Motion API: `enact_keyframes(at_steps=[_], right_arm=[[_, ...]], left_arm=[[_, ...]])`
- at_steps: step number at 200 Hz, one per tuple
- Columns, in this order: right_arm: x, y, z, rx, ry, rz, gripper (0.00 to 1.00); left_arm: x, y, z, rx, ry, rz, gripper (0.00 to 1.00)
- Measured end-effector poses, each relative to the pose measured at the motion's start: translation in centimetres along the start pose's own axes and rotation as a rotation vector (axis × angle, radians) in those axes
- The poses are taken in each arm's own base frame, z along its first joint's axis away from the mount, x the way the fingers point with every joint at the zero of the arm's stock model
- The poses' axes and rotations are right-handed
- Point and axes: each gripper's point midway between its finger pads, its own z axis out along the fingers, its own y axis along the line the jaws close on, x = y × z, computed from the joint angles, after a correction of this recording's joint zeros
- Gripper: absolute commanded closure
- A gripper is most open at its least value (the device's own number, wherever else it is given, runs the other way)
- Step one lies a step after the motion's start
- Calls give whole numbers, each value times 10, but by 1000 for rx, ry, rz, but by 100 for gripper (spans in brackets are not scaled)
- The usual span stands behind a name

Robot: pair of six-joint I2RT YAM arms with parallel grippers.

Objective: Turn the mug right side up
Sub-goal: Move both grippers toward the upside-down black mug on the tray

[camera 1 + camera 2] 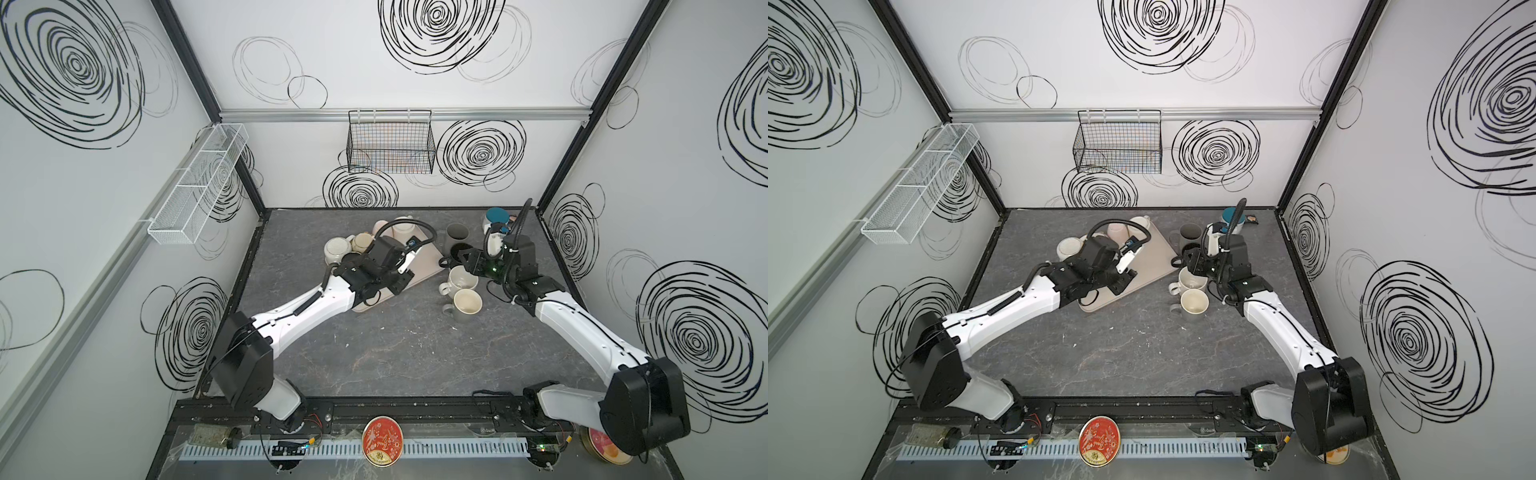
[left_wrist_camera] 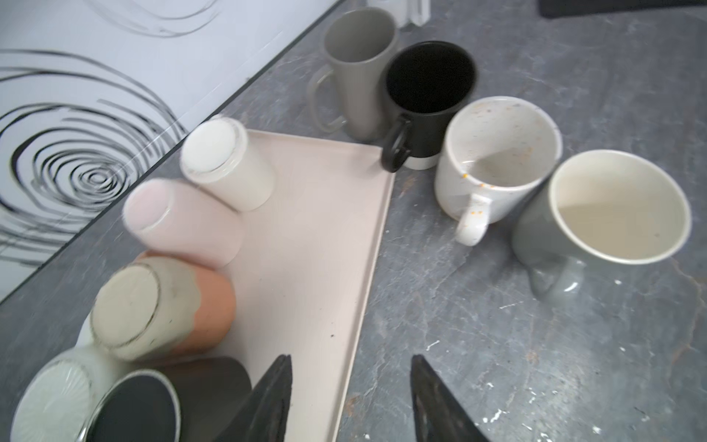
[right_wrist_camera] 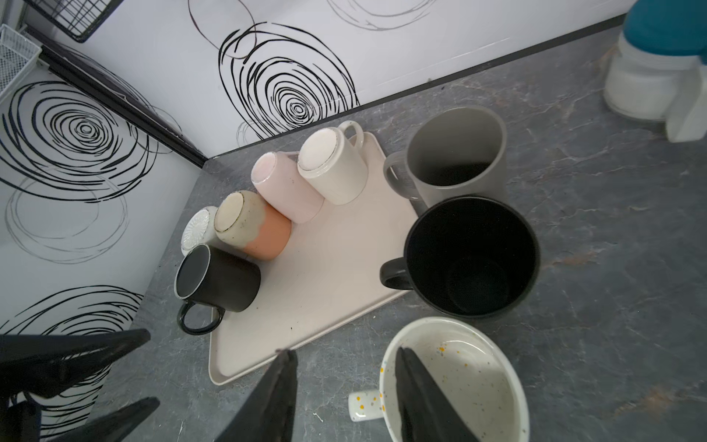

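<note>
Several mugs stand upside down along the far side of a beige tray (image 3: 325,268): white (image 3: 333,168), pink (image 3: 285,187), orange and beige (image 3: 252,225), ribbed white (image 3: 197,229) and black (image 3: 218,277). My left gripper (image 2: 350,361) hangs open over the tray's near edge (image 1: 424,266), with nothing between its fingers. On the table beside the tray, a speckled white mug (image 3: 455,382) stands upright. My right gripper (image 3: 344,354) is open above it, both fingers well clear of the rim.
Three more upright mugs stand right of the tray: tall grey (image 3: 455,153), black (image 3: 470,256), and grey with a cream inside (image 2: 612,214). A teal-lidded white jar (image 1: 496,218) sits at the back right. A black wire basket (image 1: 390,141) hangs on the back wall.
</note>
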Motion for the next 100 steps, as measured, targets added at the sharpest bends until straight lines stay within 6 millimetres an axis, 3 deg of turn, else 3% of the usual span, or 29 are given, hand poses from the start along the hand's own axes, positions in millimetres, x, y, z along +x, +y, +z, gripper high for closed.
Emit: enact_keyframes(at_steps=[31,68,100], right_arm=[[8,21,22,-20,46,-31,54],[21,61,52,-80,110,-80,54],[37,90,78,-125,168,-113,54]], left_arm=[[30,51,-17,-104,-25,-175,39],[74,118,-37,-235,-26,-397,37],[107,149,-46,-307,2,-520,34]])
